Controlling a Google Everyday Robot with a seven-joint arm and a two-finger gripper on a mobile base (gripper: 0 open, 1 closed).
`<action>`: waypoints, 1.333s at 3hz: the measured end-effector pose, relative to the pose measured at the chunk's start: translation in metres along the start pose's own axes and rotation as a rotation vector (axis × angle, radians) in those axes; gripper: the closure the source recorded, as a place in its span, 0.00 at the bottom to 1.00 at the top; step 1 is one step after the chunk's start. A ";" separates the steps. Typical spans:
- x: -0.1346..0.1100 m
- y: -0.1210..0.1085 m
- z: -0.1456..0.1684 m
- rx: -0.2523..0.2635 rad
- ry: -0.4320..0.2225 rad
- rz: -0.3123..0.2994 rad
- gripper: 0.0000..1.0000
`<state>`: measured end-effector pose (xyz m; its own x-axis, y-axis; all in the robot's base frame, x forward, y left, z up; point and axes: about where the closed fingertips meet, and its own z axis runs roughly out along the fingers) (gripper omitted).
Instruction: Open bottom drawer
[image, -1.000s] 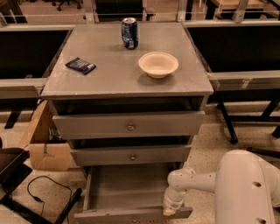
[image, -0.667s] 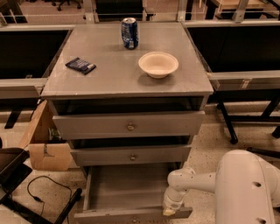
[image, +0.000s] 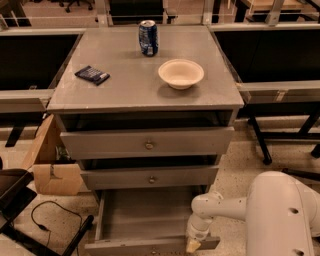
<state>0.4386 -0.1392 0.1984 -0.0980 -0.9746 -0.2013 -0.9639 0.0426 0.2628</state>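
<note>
Grey metal bottom drawer (image: 145, 216) sits pulled out at the foot of the grey three-drawer cabinet (image: 100, 92). White arm's gripper (image: 193, 245) points down at the right end of that drawer's front edge; can't tell if it's clamped or spread. Blue soda can (image: 148, 37) and cream round bowl (image: 181, 73) stand on the cabinet top.
</note>
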 end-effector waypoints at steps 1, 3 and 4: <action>0.000 0.000 -0.001 0.000 0.001 0.000 0.00; -0.007 0.011 -0.031 0.034 0.034 -0.031 0.00; -0.029 0.035 -0.090 0.110 0.103 -0.076 0.00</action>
<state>0.4302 -0.1294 0.2987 -0.0034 -0.9931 -0.1172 -0.9894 -0.0137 0.1444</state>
